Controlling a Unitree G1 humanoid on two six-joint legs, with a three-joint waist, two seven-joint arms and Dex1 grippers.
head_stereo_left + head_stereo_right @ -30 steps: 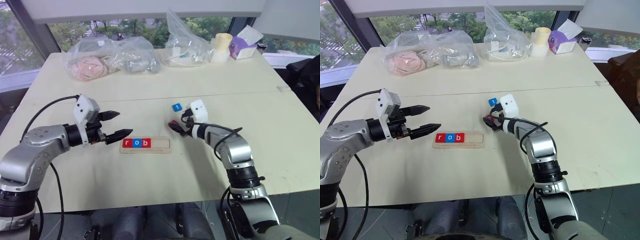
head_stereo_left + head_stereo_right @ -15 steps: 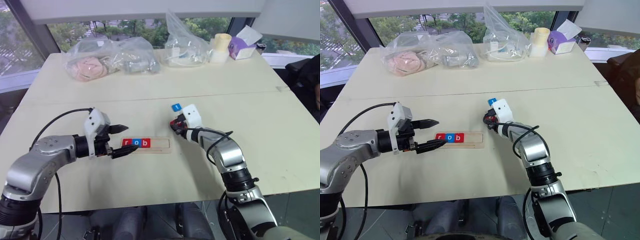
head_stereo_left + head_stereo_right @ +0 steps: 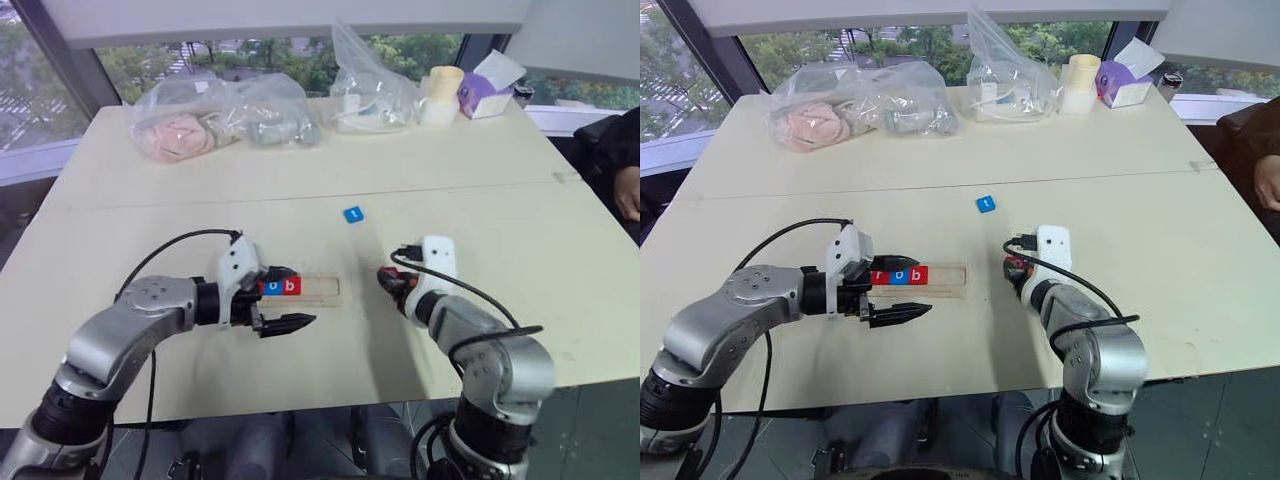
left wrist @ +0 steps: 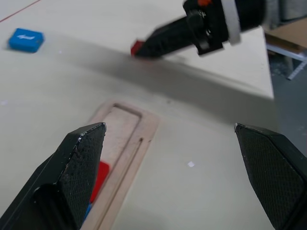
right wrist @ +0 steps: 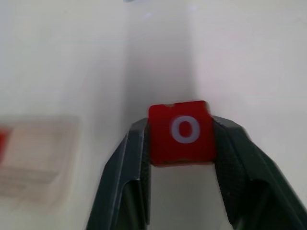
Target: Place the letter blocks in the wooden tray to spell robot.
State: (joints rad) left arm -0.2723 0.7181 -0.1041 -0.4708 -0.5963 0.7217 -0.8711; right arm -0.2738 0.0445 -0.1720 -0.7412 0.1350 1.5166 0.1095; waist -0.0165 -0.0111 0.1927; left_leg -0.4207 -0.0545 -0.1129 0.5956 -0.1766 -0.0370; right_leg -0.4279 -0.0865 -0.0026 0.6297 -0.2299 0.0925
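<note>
Looking down at the cream table (image 3: 1140, 250), the wooden tray (image 3: 940, 278) sits near the front middle with blocks lined up in its left end. You can read a blue "o" (image 3: 273, 286) and a red "b" (image 3: 291, 286); the left gripper (image 3: 282, 297) covers that end in the left eye view, while the right eye view shows a bit of a red block (image 3: 880, 277) before the "o", its letter too small to read. The right part of the groove is bare wood.

The left gripper's jaws are spread wide apart, one finger over the tray's left end and the other just in front of the tray, holding nothing.

The right gripper (image 5: 181, 136) is off to the right of the tray, apart from it, and its jaws are clamped on a red "o" block (image 5: 181, 132), pinched by two opposite edges with the letter facing the wrist camera.

The blue "t" block (image 3: 352, 214) lies by itself on the table behind the tray, well apart from it.

At the far edge there are two clear plastic bags: the left bag (image 3: 215, 115) has something pinkish and something grey inside, the right bag (image 3: 368, 90) has whitish stuff I can't make out. Next to them stand a pale cup (image 3: 445, 92) and a purple tissue box (image 3: 485, 95) with a tissue sticking out.
</note>
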